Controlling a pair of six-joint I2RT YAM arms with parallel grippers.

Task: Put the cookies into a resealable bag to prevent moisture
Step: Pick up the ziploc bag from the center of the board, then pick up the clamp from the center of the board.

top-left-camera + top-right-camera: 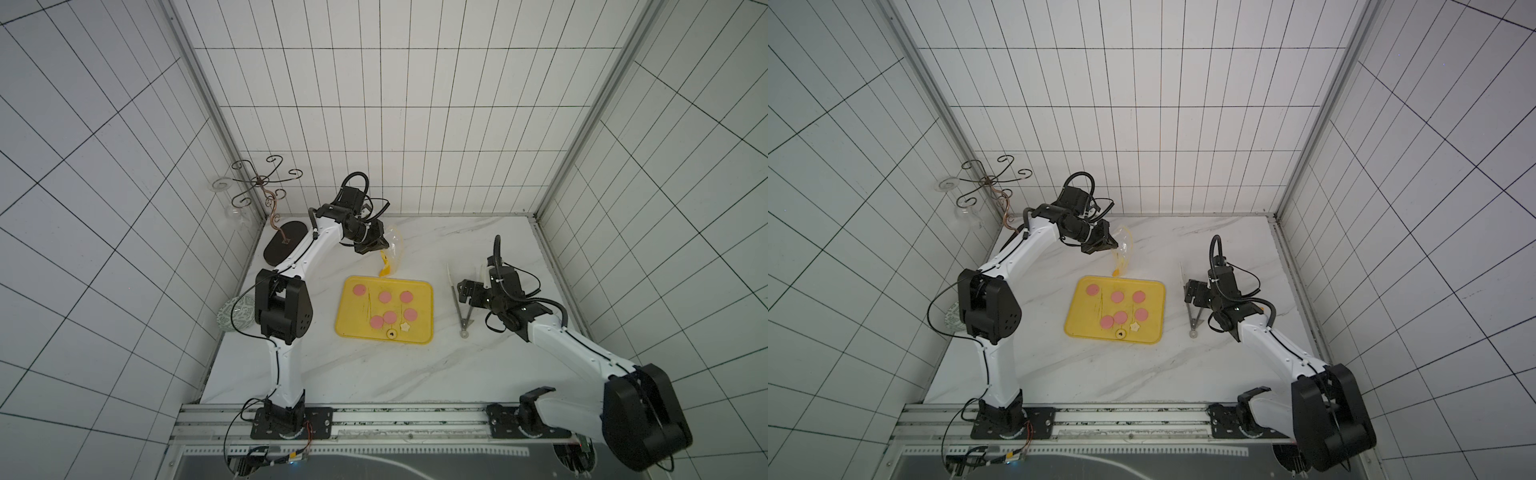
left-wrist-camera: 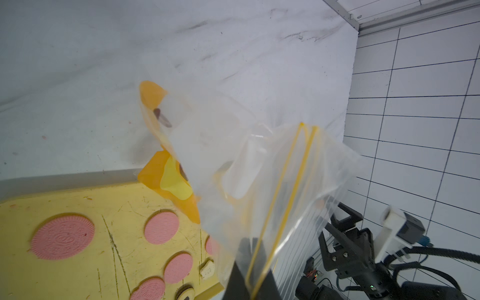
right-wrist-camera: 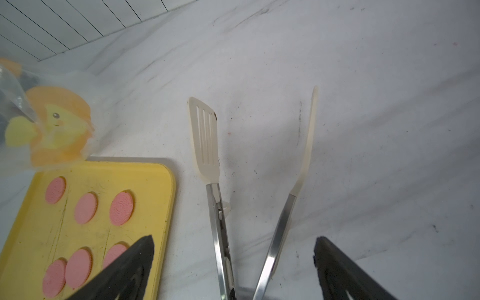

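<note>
Several flat pink cookies [image 1: 385, 296] [image 1: 1117, 296] [image 2: 62, 236] [image 3: 121, 207] lie on a yellow tray [image 1: 424, 328] [image 3: 161, 176], with a pale flower piece [image 1: 406, 327] and a small yellow dark-centred round [image 1: 391, 333] near its front edge. My left gripper [image 1: 380, 243] [image 1: 1112, 243] [image 2: 253, 265] is shut on the zip edge of the resealable bag [image 1: 392, 245] [image 1: 1124, 249] [image 2: 259, 168]. The bag hangs in the air, its yellow printed end just behind the tray. My right gripper [image 1: 463, 291] [image 3: 233, 241] is open, held above the metal tongs [image 1: 464, 322] [image 3: 205, 135] lying right of the tray.
A wire glass stand [image 1: 259, 183] on a black oval base [image 1: 284, 245] stands at the back left, a clear glass [image 1: 232, 212] hanging from it. A patterned cup [image 1: 235, 318] sits behind my left arm. Tiled walls close in three sides.
</note>
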